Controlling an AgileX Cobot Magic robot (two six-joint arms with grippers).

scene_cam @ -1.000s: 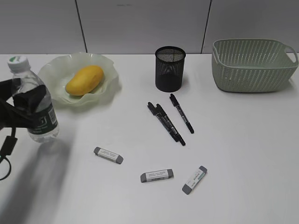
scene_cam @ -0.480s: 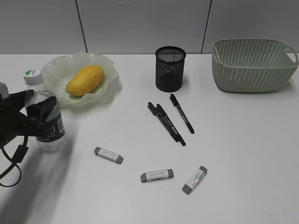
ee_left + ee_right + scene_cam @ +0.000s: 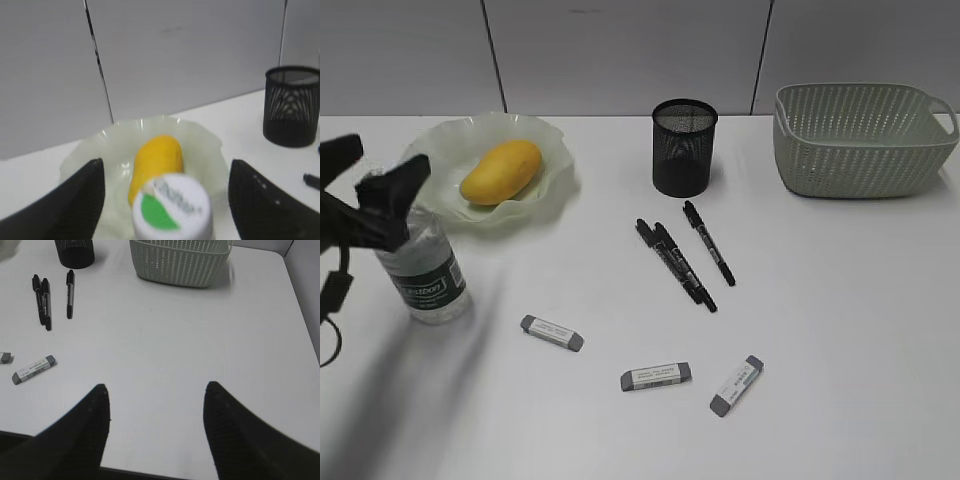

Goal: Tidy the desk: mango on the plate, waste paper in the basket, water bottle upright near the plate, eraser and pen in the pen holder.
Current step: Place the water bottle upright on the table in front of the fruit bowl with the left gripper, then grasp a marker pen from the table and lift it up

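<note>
Three pens point(image 3: 685, 256) and three erasers point(image 3: 656, 376) lie loose on the desk point(image 3: 840, 300), in front of one empty pen holder point(image 3: 684, 146). One mango point(image 3: 501, 171) rests in the plate point(image 3: 545, 140). One water bottle point(image 3: 424, 270) stands upright just beside that plate, the left gripper point(image 3: 360, 185) spread wide around its cap and neck. One basket point(image 3: 860, 138) sits far right. The right gripper point(image 3: 155, 412) hangs released over bare desk.
</note>
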